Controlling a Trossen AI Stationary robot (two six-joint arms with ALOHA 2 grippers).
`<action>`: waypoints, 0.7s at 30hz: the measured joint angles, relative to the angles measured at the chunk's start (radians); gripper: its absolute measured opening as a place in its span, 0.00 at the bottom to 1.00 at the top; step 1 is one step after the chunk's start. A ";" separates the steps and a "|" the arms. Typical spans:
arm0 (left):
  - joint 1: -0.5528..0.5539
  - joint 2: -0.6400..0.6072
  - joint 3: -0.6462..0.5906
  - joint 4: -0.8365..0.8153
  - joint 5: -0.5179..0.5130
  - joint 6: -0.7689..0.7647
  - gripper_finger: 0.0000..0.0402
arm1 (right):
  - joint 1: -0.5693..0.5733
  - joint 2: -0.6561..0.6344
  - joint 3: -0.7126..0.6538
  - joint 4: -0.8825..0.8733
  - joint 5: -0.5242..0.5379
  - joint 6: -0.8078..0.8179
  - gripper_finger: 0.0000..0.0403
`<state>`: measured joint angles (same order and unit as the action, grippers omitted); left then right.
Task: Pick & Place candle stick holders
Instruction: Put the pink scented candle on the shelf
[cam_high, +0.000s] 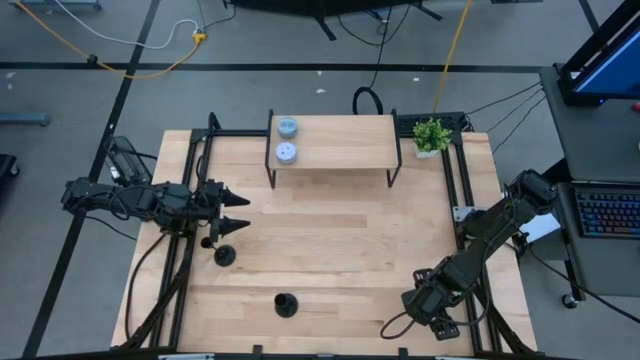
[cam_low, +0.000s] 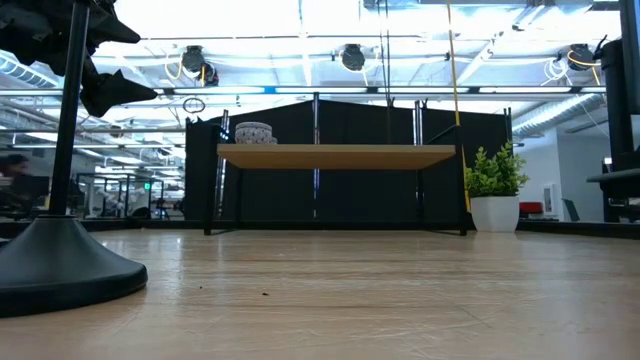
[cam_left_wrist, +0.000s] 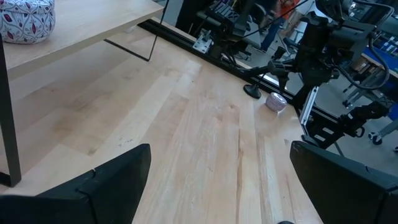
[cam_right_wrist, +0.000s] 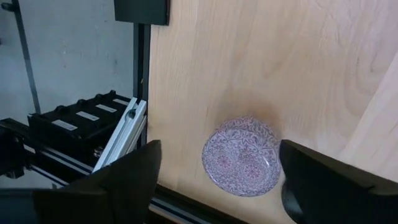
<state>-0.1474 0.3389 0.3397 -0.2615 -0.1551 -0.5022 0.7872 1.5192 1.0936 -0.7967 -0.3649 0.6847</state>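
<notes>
While both arms sit at the table's sides, stock reads thus. Left gripper (cam_high: 238, 212): fingers spread, empty, above the left edge. Candle stick holders: one (cam_high: 225, 254) just beside it, one (cam_high: 286, 304) near the front edge, well apart. Right gripper (cam_right_wrist: 217, 177): fingers apart, empty, over a lilac tin (cam_right_wrist: 241, 156) at the front right.

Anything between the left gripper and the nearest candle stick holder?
No. In the high view the left gripper hangs open beside the candle stick holder, with only bare table between.
</notes>
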 joint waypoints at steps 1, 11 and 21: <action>0.000 0.000 0.000 0.000 0.000 0.000 0.98 | 0.000 0.000 0.000 0.000 0.000 -0.006 0.84; 0.000 0.000 0.000 -0.001 0.000 0.000 0.98 | 0.000 0.000 0.000 0.001 0.002 -0.043 0.95; 0.000 0.000 0.000 -0.032 0.000 -0.002 0.98 | 0.000 0.000 0.000 0.005 -0.002 -0.042 0.95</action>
<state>-0.1478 0.3393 0.3397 -0.2932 -0.1555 -0.5047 0.7876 1.5192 1.0939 -0.7914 -0.3671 0.6426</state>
